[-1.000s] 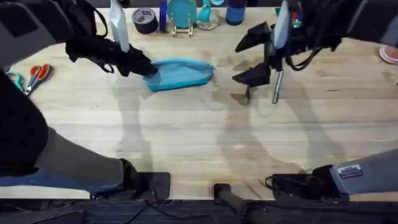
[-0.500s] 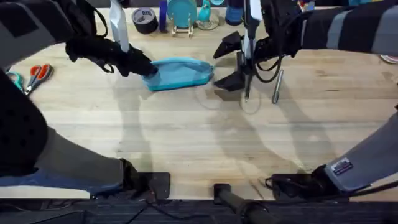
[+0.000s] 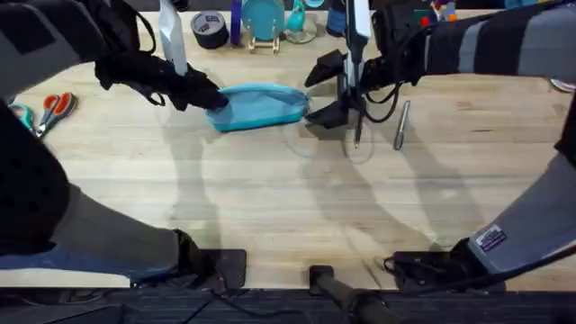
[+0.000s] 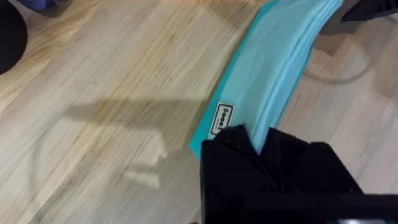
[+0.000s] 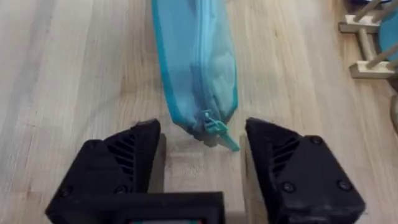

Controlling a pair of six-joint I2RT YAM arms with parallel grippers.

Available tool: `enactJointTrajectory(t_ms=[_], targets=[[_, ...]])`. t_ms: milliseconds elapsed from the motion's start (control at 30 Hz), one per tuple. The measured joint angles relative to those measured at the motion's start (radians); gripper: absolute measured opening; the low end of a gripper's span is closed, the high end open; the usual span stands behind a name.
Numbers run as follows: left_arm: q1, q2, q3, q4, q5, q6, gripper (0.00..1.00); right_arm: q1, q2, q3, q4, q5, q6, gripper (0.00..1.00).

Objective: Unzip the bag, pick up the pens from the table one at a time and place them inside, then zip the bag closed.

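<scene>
The bag [image 3: 261, 106] is held up by its left end over the desk [image 3: 270, 198], toward the far side and a bit left of center, zipper shut as far as I can see. The left claw [image 3: 214, 101] is clamped on its left end. The right claw [image 5: 202, 158] sits at the bag's right end, fingers apart, with the zip pull [image 5: 219, 132] right between them, untouched. Two pens lie just right of it: a black pen [image 3: 358, 132] and a silver pen [image 3: 400, 125].
</scene>
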Motion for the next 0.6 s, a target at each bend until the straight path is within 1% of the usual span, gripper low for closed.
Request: enactJointTrajectory(t_ms=[100,267,300,367,600], targets=[[0.000,0.000,0.000,0.000,0.000,0.000,0.042,0.005,0.006,0.000,0.000,0.000,-0.001,0.734],[0.000,0.000,0.000,0.000,0.000,0.000,0.042,0.006,0.006,0.000,0.003,0.000,-0.004,0.260],[0.000,0.000,0.000,0.000,0.000,0.000,0.042,0.005,0.006,0.001,0.006,-0.001,-0.004,0.068],[0.000,0.000,0.000,0.000,0.000,0.000,0.042,0.005,0.006,0.001,0.004,-0.002,-0.004,0.040],[0.000,0.000,0.000,0.000,0.000,0.000,0.042,0.005,0.006,0.001,0.003,-0.002,-0.004,0.031]])
